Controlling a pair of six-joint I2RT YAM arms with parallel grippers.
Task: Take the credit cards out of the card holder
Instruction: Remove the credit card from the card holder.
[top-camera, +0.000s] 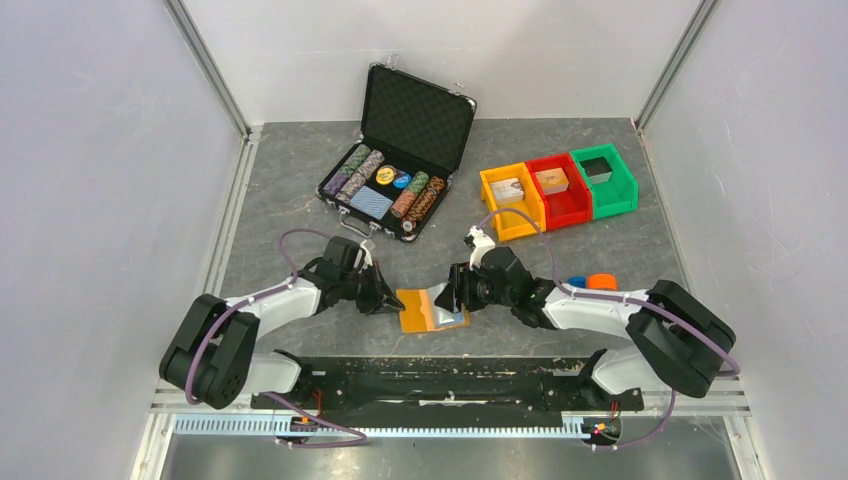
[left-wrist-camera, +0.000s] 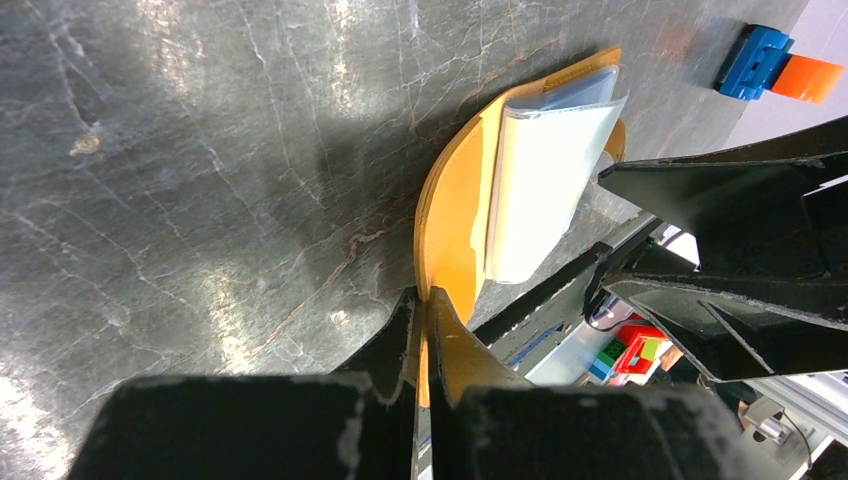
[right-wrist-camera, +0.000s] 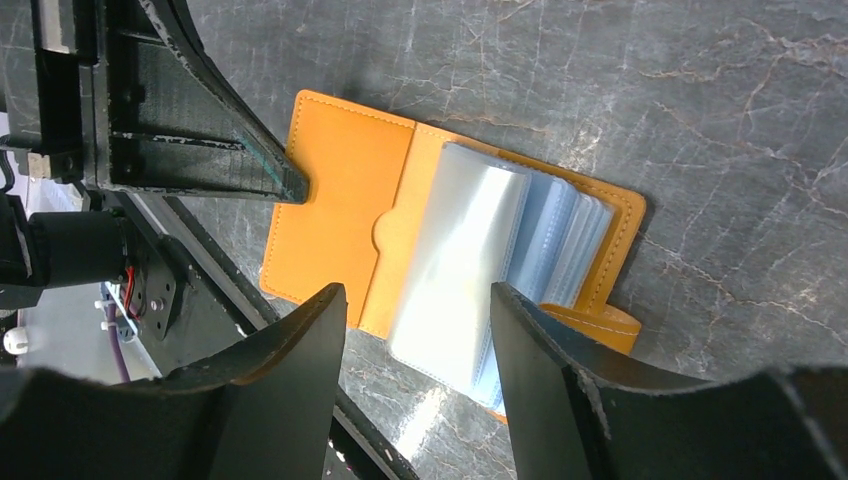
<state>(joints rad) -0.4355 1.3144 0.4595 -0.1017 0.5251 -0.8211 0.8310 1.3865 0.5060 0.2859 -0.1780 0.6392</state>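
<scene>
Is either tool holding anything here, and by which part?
The left tool is shut on the card holder, pinching the edge of its open cover. The right tool is open over the clear sleeves, holding nothing.

One high view, two close wrist views
The top camera looks down from above the near edge over the whole counter (top-camera: 300, 190). Each wrist camera peers along the left hand (left-wrist-camera: 425, 300) or the right hand (right-wrist-camera: 418, 295), very near the open card holder (top-camera: 412, 312), which all three views share.
</scene>
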